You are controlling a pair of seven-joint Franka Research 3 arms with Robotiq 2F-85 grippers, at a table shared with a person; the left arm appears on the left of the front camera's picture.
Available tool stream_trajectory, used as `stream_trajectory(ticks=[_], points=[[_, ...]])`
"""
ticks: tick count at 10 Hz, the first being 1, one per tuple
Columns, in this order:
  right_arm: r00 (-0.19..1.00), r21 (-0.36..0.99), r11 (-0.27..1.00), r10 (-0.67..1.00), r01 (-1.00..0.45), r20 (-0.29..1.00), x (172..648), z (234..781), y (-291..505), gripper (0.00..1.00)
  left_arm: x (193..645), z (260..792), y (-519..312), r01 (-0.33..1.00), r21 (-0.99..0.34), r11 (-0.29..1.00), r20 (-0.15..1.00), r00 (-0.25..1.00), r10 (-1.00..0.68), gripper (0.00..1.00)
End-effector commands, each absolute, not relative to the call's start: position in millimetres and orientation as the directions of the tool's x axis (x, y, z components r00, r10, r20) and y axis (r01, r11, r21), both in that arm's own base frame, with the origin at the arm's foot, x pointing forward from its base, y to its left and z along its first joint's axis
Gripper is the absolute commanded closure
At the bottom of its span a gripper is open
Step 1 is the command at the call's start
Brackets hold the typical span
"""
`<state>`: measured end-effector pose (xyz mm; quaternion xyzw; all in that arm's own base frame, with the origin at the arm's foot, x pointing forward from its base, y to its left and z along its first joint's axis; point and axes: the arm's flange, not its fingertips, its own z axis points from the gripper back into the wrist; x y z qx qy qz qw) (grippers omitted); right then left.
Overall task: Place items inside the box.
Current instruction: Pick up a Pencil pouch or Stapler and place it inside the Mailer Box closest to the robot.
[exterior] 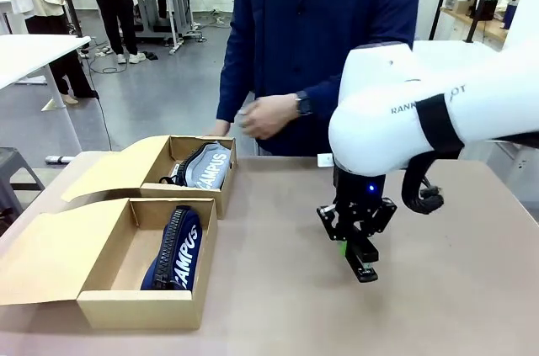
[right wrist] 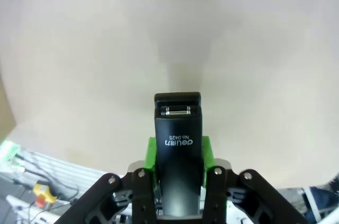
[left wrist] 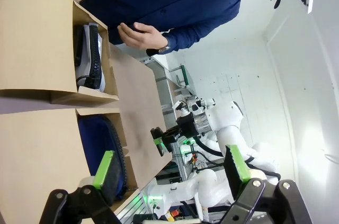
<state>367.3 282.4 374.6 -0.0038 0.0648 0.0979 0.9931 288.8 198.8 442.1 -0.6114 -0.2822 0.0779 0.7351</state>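
Right pincer (exterior: pixel 349 242) clamped on small black stapler (exterior: pixel 365 268), low over tabletop (exterior: pixel 278 289) right of middle, well apart from cardboard boxes (exterior: pixel 143 310) at left edge. Left pincer (left wrist: pixel 169 163) spread wide, empty. Risk: stapler juts past pads, so it may pivot or slip in transit.

White "CAMPUS" on navy pouch (exterior: pixel 178 248), in box (exterior: pixel 139 310) at desk (exterior: pixel 269 305) near left corner. "deli No.0425", upside down, on stapler (right wrist: pixel 179 155). Partial "RANK…OT" on right arm (exterior: pixel 404 108).
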Motion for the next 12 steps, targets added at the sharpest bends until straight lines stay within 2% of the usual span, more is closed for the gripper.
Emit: stream_trajectory(ticks=[1,2,3,5,6,7,8,10,12], points=[[0.973,0.011,0.981,0.193,-0.193,-0.13,372,378,284,0.63,288,443,198,0.255,-0.938,0.232,0.338,0.818,0.465,0.0],[0.972,0.075,0.986,0.16,-0.149,-0.175,409,358,299,0.63,288,443,198,0.255,-0.938,0.232,0.338,0.818,0.465,0.0],[0.972,0.247,0.958,0.183,-0.143,-0.148,406,370,291,0.63,288,443,198,0.255,-0.938,0.232,0.338,0.818,0.465,0.0],[0.977,0.507,0.862,0.106,0.001,-0.182,370,400,260,0.63,288,443,198,0.255,-0.938,0.232,0.338,0.818,0.465,0.0],[0.984,0.615,0.785,0.045,0.073,-0.174,354,406,270,0.63,288,443,198,0.255,-0.938,0.232,0.338,0.818,0.465,0.0],[0.971,0.646,0.763,0.148,0.008,-0.188,335,412,271,0.63,288,443,198,0.255,-0.938,0.232,0.338,0.818,0.465,0.0],[0.982,0.695,0.719,0.141,-0.014,-0.126,321,424,251,0.63,288,443,198,0.255,-0.938,0.232,0.338,0.818,0.465,0.0],[0.995,0.77,0.638,0.057,0.026,-0.081,299,440,170,0.63,288,443,198,0.255,-0.938,0.232,0.338,0.818,0.465,0.0],[0.999,0.834,0.551,0.043,-0.027,0.003,281,438,115,0.63,288,443,198,0.255,-0.938,0.232,0.338,0.818,0.465,0.0]])
